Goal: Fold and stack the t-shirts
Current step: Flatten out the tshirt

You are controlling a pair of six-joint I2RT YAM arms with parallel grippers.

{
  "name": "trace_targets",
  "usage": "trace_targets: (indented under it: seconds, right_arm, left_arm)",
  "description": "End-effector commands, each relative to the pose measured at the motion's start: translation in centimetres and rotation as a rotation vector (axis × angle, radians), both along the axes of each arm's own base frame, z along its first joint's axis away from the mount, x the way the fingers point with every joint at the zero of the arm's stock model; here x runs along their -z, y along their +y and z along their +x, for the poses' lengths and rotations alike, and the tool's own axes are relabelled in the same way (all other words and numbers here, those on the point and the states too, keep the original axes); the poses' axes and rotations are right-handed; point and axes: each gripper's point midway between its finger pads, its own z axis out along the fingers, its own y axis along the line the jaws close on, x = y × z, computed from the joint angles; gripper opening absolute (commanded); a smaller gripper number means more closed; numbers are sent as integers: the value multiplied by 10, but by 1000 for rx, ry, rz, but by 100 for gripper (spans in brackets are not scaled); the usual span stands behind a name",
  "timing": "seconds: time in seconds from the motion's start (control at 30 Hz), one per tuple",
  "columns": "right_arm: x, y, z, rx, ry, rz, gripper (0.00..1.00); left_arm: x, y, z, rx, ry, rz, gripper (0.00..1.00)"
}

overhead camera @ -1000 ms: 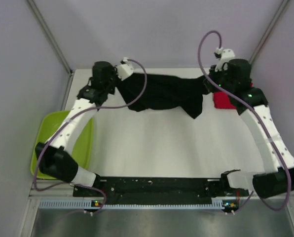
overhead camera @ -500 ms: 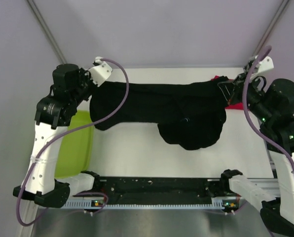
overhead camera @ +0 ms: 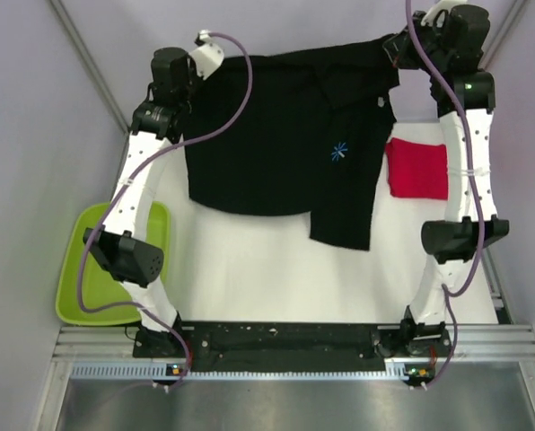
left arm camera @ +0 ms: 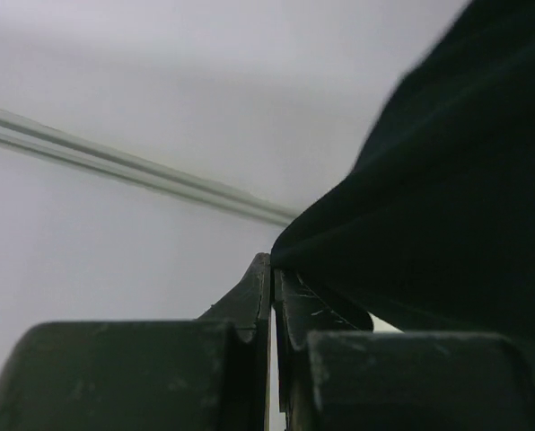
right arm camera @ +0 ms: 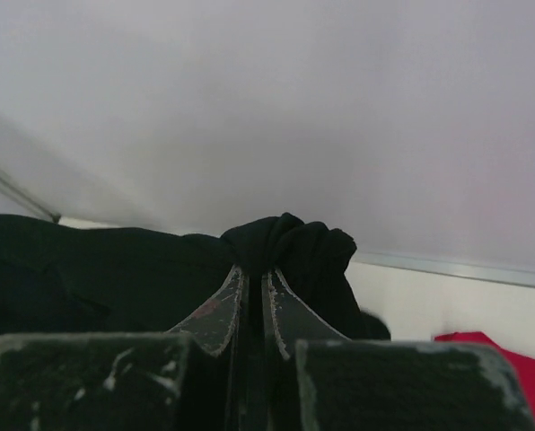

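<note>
The black t-shirt [overhead camera: 276, 135] hangs spread out, held high at the back by both grippers, with a small blue mark on its front. My left gripper [overhead camera: 194, 70] is shut on its upper left corner; in the left wrist view the cloth [left arm camera: 447, 206] runs from the fingertips [left arm camera: 266, 269]. My right gripper [overhead camera: 395, 49] is shut on the upper right corner, a bunch of black cloth [right arm camera: 290, 242] pinched between its fingertips [right arm camera: 232, 287]. The red t-shirt [overhead camera: 416, 168] lies as a folded square on the table at the right, and its edge also shows in the right wrist view [right arm camera: 510, 359].
A lime-green tray [overhead camera: 83, 292] sits at the table's left edge. The white table [overhead camera: 249, 269] lies under the hanging shirt. Grey enclosure walls and metal posts stand close behind both grippers.
Both arms have swung up and back, lifting the black shirt from a sagging bundle into a hanging, spread sheet. The red square is now uncovered.
</note>
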Motion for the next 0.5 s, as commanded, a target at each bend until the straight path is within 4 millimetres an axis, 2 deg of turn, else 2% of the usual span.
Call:
trace_targets:
  seconds: [0.0, 0.03, 0.07, 0.1, 0.13, 0.17, 0.23, 0.3, 0.33, 0.4, 0.43, 0.47]
  right_arm:
    - [-113, -24, -35, 50, -294, 137, 0]
    - [-115, -25, -38, 43, -309, 138, 0]
    - [-130, -27, -54, 41, -356, 136, 0]
    - [-129, -30, -63, 48, -360, 112, 0]
    - [-126, -29, -70, 43, -354, 90, 0]
    - [-118, -29, -76, 36, -334, 71, 0]
    - [-92, -25, -90, 4, -272, 30, 0]
    - [-52, -24, -105, -17, -174, 1, 0]
    - [-25, -21, -115, -32, -111, -6, 0]
    - [34, -15, -136, -76, 22, 2, 0]
    - [69, -11, -148, -95, 100, 21, 0]
    - [101, -5, -158, -124, 177, 46, 0]
  left_arm:
    - [-140, 25, -13, -106, -436, -83, 0]
    - [-144, 23, -13, -93, -450, -77, 0]
    - [-144, 21, -13, -77, -446, -68, 0]
    - [-138, 19, -13, -63, -428, -54, 0]
    - [-133, 18, -14, -54, -413, -45, 0]
    - [-120, 14, -14, -28, -373, -29, 0]
    - [-90, 8, -17, 19, -297, 1, 0]
    - [-45, -1, -27, 105, -183, 45, 0]
    - [-23, -6, -33, 151, -129, 65, 0]
    - [39, -19, -56, 283, 46, 131, 0]
    - [72, -27, -74, 368, 140, 150, 15]
    - [113, -34, -105, 481, 285, 178, 29]
